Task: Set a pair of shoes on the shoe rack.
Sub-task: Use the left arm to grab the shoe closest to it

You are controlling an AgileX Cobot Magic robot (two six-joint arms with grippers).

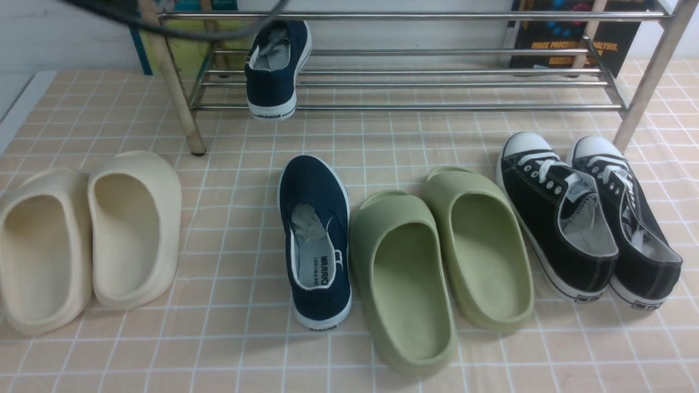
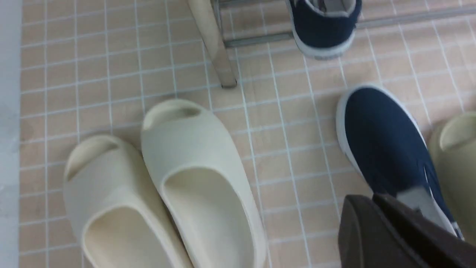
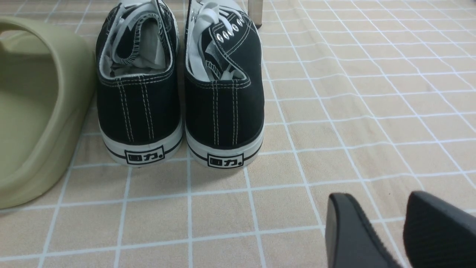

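"WARRIOR" is printed on the grey insole of the navy shoe (image 1: 317, 218) on the floor, and on the heel of the other navy shoe (image 1: 276, 71), which is on the rack (image 1: 437, 106). The black sneakers (image 3: 139, 96) have heel labels reading "回力". A dark book (image 1: 573, 38) behind is only partly legible: "IMAGE PROCESS… ANALYSIS".

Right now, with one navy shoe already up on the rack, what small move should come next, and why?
Probably open the left gripper and lower it onto the navy shoe on the floor. Its mate already sits on the shoe rack, and the left wrist view shows the closed fingers hanging high above that shoe.
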